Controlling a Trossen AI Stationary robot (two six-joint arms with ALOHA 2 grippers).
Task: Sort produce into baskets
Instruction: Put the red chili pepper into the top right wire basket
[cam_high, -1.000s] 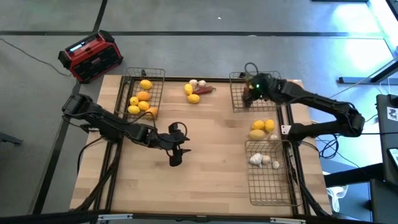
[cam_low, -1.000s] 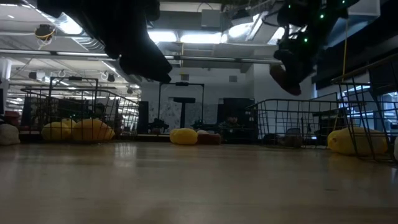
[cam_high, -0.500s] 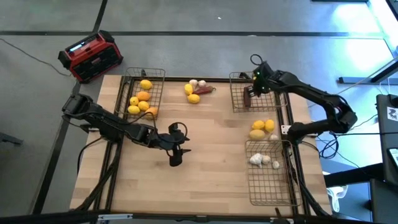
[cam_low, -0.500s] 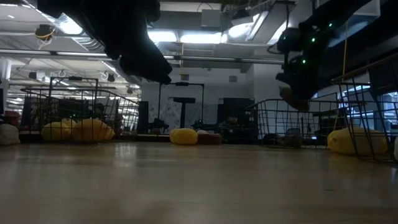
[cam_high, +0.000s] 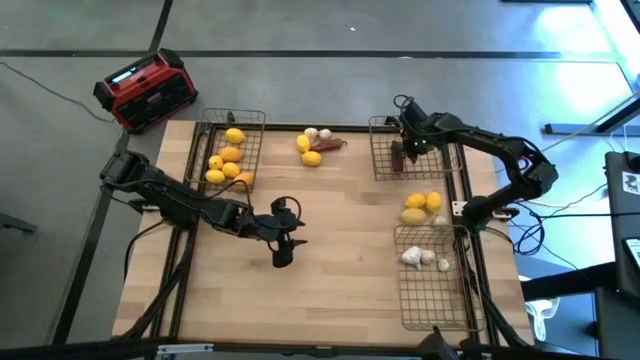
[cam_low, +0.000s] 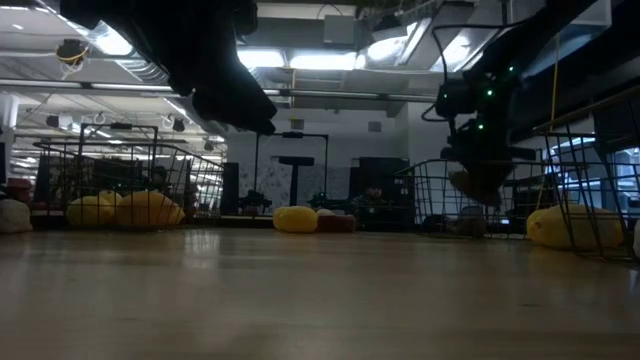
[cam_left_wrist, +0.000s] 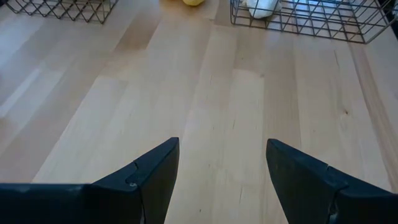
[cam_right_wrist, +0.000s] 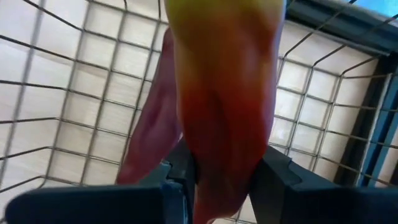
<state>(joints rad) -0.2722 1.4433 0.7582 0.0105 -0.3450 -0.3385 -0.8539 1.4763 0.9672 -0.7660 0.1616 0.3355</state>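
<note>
Over the far-right wire-mesh basket (cam_high: 413, 152), right gripper (cam_high: 401, 158) clamped on a smooth, elongated red piece (cam_right_wrist: 224, 93) shading to yellow at one end, hanging just above the thin dark grid floor. Well away from that basket, over bare pale wood, left gripper (cam_left_wrist: 222, 174) parted, dark wedge-shaped fingers (cam_left_wrist: 152, 171) grasping nothing.

Pale wooden tabletop (cam_high: 330, 260) in lengthwise planks, resting on a dark frame. Off its far-left corner, down on the grey floor (cam_high: 300, 25), a red-and-black box (cam_high: 146, 91), tilted, with a cable trailing away to the left. At table height, looking across into a dim room: strip ceiling lights (cam_low: 300, 61), a dark stand (cam_low: 296, 180) far back, shelving on the left.
</note>
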